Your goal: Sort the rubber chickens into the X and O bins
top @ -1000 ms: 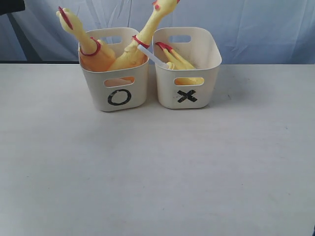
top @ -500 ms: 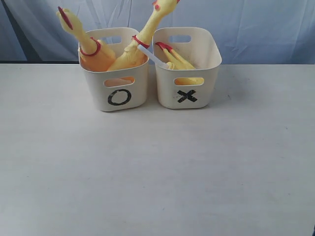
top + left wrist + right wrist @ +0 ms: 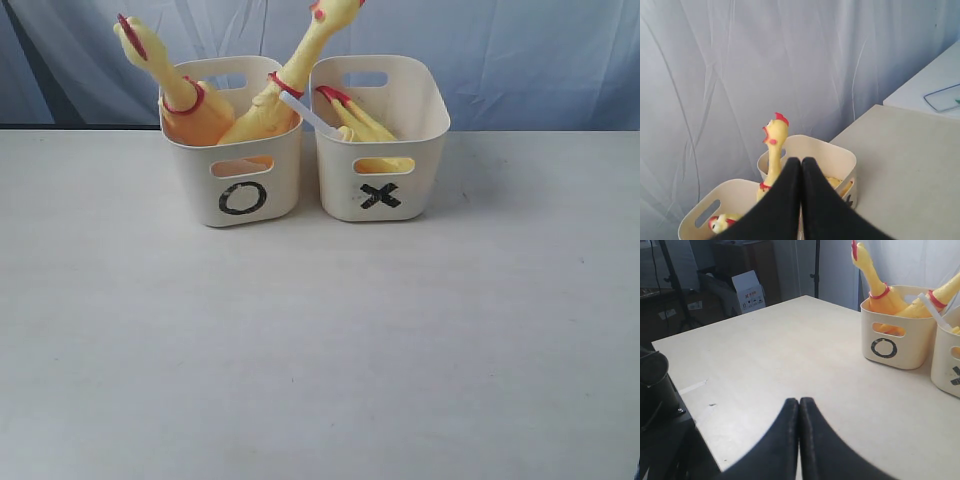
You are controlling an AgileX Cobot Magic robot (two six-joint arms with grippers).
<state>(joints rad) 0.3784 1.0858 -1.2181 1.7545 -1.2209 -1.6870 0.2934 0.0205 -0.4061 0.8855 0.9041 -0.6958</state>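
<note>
Two cream bins stand side by side at the back of the table. The O bin point(image 3: 240, 175) holds two rubber chickens: one chicken point(image 3: 170, 85) leans left, the other chicken point(image 3: 300, 70) leans right with its head over the X bin's edge. The X bin point(image 3: 385, 175) holds a third chicken point(image 3: 362, 125) lying low, red feet up. Neither gripper appears in the exterior view. My left gripper point(image 3: 800, 161) is shut and empty, up above the bins. My right gripper point(image 3: 799, 401) is shut and empty, over bare table far from the O bin point(image 3: 895, 342).
A white strip point(image 3: 305, 112) lies across the gap between the two bins. A pale curtain point(image 3: 520, 50) hangs behind the table. In the right wrist view, the table's edge point(image 3: 685, 390) drops to dark equipment and a cardboard box point(image 3: 751, 290).
A dark shape at the top left corner of the exterior view has left the frame. The bins and chickens have not moved.
</note>
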